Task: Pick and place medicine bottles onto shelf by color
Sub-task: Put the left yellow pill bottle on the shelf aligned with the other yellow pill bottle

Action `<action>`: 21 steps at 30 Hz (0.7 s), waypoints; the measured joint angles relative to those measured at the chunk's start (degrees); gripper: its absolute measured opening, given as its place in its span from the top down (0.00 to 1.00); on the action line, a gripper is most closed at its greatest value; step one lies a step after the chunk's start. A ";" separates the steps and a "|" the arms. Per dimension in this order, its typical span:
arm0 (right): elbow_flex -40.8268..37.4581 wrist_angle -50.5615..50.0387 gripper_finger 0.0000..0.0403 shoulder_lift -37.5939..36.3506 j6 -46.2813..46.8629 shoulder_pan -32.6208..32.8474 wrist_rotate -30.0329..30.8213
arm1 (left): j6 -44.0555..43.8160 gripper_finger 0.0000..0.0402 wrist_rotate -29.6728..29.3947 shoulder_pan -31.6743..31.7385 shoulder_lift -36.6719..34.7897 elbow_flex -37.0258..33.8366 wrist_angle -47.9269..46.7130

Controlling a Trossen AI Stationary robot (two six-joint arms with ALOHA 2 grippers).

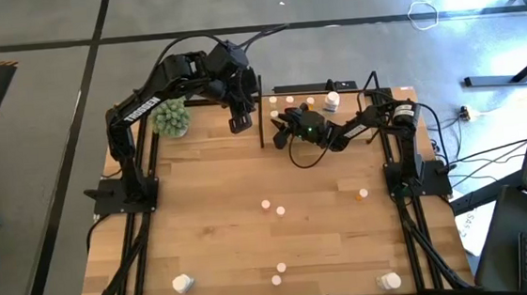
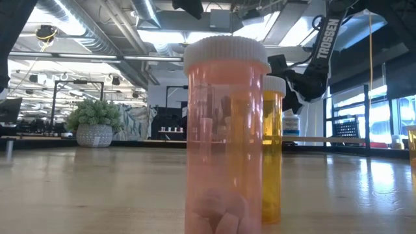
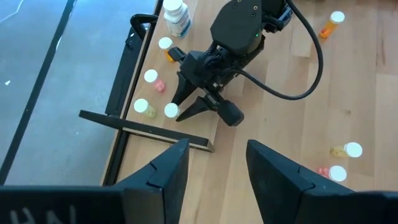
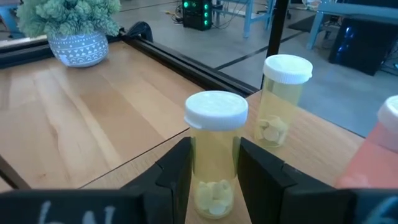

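While gripped (image 4: 213, 165), apparently yellow bottle (image 4: 215, 149)

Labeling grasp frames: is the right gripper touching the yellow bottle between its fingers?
Touching. The right wrist view shows the right gripper with both fingers against the yellow bottle.

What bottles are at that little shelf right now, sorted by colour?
orange small bottle: 1
pink small bottle: 1
yellow small bottles: 2, one between the right gripper's jaws
large white bottle: 1
Total: 5
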 joint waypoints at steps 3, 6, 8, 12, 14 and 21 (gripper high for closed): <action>0.00 -0.02 0.70 0.00 1.60 0.00 -0.01 | 0.02 0.62 0.00 0.00 0.00 0.00 0.01; 0.00 -0.02 0.70 0.00 1.67 0.00 -0.02 | 0.02 0.62 0.00 0.00 0.00 0.00 0.00; 0.00 -0.03 0.70 0.00 1.70 0.00 -0.04 | 0.02 0.62 0.00 0.00 0.00 0.00 -0.01; 0.00 -0.04 0.70 0.00 1.63 0.00 -0.12 | 0.02 0.62 0.00 0.00 0.00 0.00 -0.01; 0.00 -0.04 0.70 0.00 1.60 0.00 -0.13 | 0.01 0.62 0.00 0.00 0.00 0.00 -0.01; -0.02 -0.06 0.70 0.00 1.51 0.00 -0.13 | 0.01 0.62 0.00 0.00 0.00 0.00 -0.01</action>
